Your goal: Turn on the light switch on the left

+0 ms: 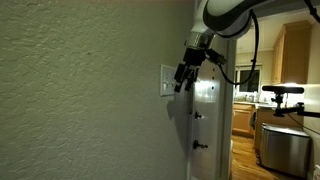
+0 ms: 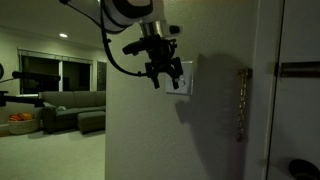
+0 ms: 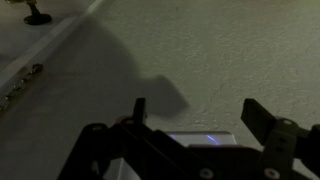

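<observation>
The light switch (image 1: 165,80) is a small white upright plate on the textured wall, seen in both exterior views (image 2: 186,78). In the wrist view its top edge (image 3: 200,138) shows low between the fingers, with a faint blue glint. My gripper (image 1: 182,78) hangs right in front of the plate, also in the exterior view from the living-room side (image 2: 160,76), fingers spread open and empty (image 3: 195,112). Whether a fingertip touches the plate cannot be told. The toggles are visible beside the gripper.
A glossy white panel with small dark knobs (image 1: 205,115) stands beside the wall. A camera on a stand (image 1: 282,92) and kitchen cabinets lie beyond. A sofa (image 2: 75,108) and windows are in the room past the wall corner. A door frame with hinge (image 2: 242,100) is near.
</observation>
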Motion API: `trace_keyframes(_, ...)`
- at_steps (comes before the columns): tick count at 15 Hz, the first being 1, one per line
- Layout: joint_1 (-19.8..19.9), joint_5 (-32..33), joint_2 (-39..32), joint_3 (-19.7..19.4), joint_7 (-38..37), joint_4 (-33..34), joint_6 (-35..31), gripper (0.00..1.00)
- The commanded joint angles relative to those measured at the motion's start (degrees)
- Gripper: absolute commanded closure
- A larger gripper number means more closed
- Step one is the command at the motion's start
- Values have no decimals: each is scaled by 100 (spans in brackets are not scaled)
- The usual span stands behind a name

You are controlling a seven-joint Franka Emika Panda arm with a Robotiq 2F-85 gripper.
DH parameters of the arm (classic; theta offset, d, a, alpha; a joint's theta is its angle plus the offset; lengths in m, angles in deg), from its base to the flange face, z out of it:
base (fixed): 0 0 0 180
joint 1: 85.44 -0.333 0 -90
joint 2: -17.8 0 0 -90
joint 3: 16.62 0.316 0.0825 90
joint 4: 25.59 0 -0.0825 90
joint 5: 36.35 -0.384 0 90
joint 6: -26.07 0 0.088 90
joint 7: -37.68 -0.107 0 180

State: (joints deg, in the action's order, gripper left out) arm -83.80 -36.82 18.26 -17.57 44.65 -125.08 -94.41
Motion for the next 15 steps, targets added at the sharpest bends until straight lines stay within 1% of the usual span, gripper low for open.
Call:
trace_keyframes(1, -38, -26, -166, 13, -172, 332, -14, 3)
trace_keyframes(2, -25, 17, -193, 6, -197, 392, -11, 3)
trace_keyframes(4, -5, -8, -243, -10, -214, 499, 16, 7)
trace_keyframes(5, -3, 0, -260, -15, -237, 533, 3, 14)
trace_keyframes(7, -11, -32, -304, -9, -269, 635, 30, 22)
trace_keyframes(10, -44, -70, -384, 34, -245, 767, 109, 40)
trace_keyframes(12, -63, -107, -420, 71, -222, 823, 120, 44)
trace_keyframes(13, -73, -114, -446, 92, -219, 862, 127, 39)
trace_keyframes(15, -84, -123, -508, 127, -208, 942, 137, 39)
